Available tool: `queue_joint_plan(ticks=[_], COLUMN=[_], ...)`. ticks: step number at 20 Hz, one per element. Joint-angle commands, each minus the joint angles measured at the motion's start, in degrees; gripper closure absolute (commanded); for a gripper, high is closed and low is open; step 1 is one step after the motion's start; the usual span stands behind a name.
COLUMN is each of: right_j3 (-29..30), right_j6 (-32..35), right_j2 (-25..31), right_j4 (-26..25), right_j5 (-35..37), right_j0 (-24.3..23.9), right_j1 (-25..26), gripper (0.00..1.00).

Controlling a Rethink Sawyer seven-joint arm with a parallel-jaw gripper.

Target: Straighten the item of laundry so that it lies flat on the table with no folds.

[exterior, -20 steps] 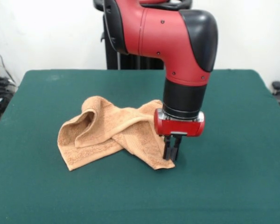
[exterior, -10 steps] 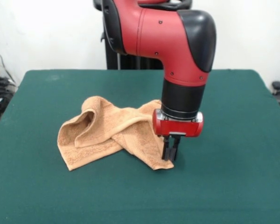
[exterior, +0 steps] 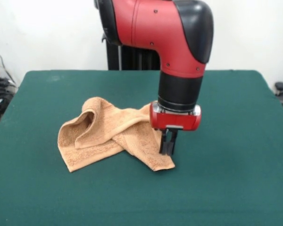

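Gripper [exterior: 167, 149] low over crumpled towel [exterior: 111, 134], centre of frame.

Towel bunched on green table [exterior: 236, 188], left flap folded up into a loop, lower-right corner stretched toward frame centre. Black fingers pointed straight down at that corner's edge, seemingly together, though whether clamped on cloth cannot be told. Probably placed there to take a free corner and draw the folds out.
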Motion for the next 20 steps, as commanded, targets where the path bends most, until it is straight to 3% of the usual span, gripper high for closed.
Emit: queue_joint_plan(ticks=[1, 10, 19, 20], right_j3=[8.05, 8.53, 8.27, 8.17], right_j6=[7.15, 6.96, 7.69, 7.88], right_j2=[7.13, 7.32, 6.41, 6.03], right_j4=[-1.16, -0.49, -1.06, -1.02], right_j5=[4.31, 6.16, 3.06, 2.96], right_j0=[-0.67, -0.84, -0.05, 0.23], right_j1=[-3.94, -5.12, -4.42, -4.35], gripper=[1.0, 1.0, 1.0, 0.0])
